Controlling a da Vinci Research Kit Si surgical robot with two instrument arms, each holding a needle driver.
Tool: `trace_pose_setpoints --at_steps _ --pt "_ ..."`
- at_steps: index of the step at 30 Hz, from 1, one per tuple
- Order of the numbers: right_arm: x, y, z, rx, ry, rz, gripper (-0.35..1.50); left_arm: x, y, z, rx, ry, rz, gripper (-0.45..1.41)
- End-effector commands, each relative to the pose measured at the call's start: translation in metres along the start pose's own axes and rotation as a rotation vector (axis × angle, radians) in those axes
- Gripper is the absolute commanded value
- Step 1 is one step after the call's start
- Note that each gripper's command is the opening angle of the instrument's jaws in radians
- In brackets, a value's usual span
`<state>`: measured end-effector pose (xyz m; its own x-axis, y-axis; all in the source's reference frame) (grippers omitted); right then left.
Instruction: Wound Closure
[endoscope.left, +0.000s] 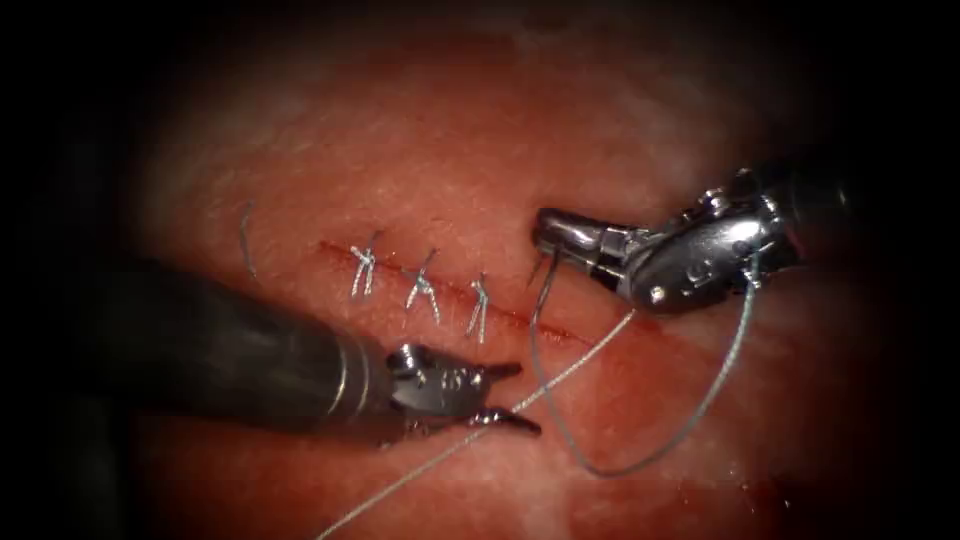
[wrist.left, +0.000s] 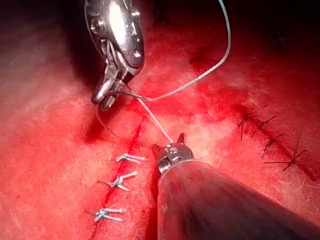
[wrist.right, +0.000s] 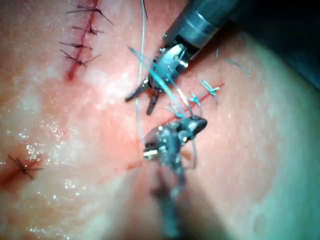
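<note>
The right arm's steel tool (endoscope.left: 545, 232) grips the dark curved needle (endoscope.left: 545, 280) near its end, just right of the stitched red cut (endoscope.left: 520, 318) in the pink tissue (endoscope.left: 450, 150), while the left tool (endoscope.left: 515, 398) gapes empty beside pale thread (endoscope.left: 580, 360).

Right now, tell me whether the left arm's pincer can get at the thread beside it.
Probably yes. The left pincer stands open with the thread crossing right at its tips, nothing between them. The right pincer holds the needle farther up by the cut, out of its way.
</note>
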<state>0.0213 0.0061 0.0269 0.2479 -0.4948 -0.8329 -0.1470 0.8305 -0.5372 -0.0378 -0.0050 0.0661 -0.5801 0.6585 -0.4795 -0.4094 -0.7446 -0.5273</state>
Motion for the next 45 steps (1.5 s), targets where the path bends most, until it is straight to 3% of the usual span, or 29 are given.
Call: trace_pose_setpoints --at_steps 1,25,34,45 --pt "0.0002 -0.0013 0.0004 0.002 0.004 -0.003 -0.35 -0.0008 0.0009 0.0007 -0.004 -0.002 -0.003 0.42" --pt "-0.0009 -0.0023 0.0004 0.002 -0.007 -0.069 -0.35 -0.0005 0.0012 0.0004 -0.012 -0.002 -0.006 0.50" --pt "-0.0015 -0.0036 0.0009 0.013 -0.012 -0.095 -0.35 -0.0004 0.0011 0.0003 -0.014 -0.002 -0.006 0.52" --pt "-0.0021 -0.0063 0.0011 0.013 -0.005 -0.245 -0.35 -0.0004 0.0006 -0.0009 -0.028 -0.003 -0.004 0.52"
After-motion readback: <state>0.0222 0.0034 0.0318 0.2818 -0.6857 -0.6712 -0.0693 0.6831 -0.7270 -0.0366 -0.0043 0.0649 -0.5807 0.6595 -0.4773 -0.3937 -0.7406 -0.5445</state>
